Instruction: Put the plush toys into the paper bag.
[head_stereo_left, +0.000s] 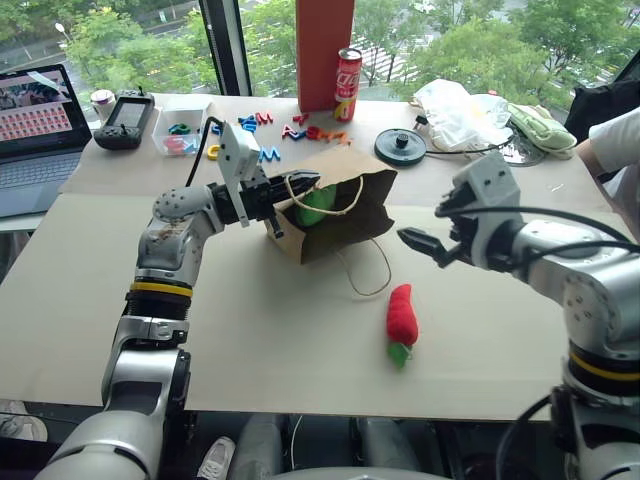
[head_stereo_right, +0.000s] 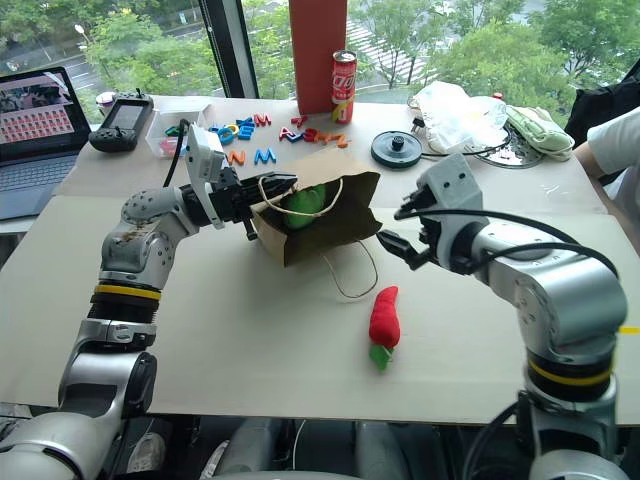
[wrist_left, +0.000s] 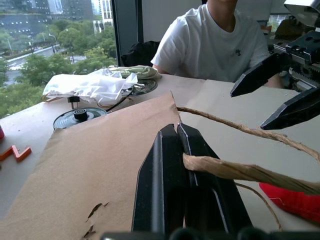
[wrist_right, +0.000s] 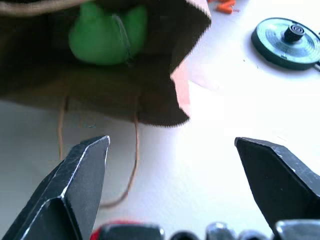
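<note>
Right tool (head_stereo_left: 428, 227) above tan table (head_stereo_left: 270, 350), windowside.

Brown kraft paper bag (head_stereo_left: 345, 215) lay on its side on the tabletop, mouth open toward the camera, one twine handle (head_stereo_left: 312, 196) lifted, the other (head_stereo_left: 368, 272) trailing loose on the tabletop. Round bright-green plush toy (head_stereo_left: 316, 205) sat inside the mouth. Red chili plush toy (head_stereo_left: 402, 318), green stem nearest the camera, lay near the bag, apart from it.
</note>
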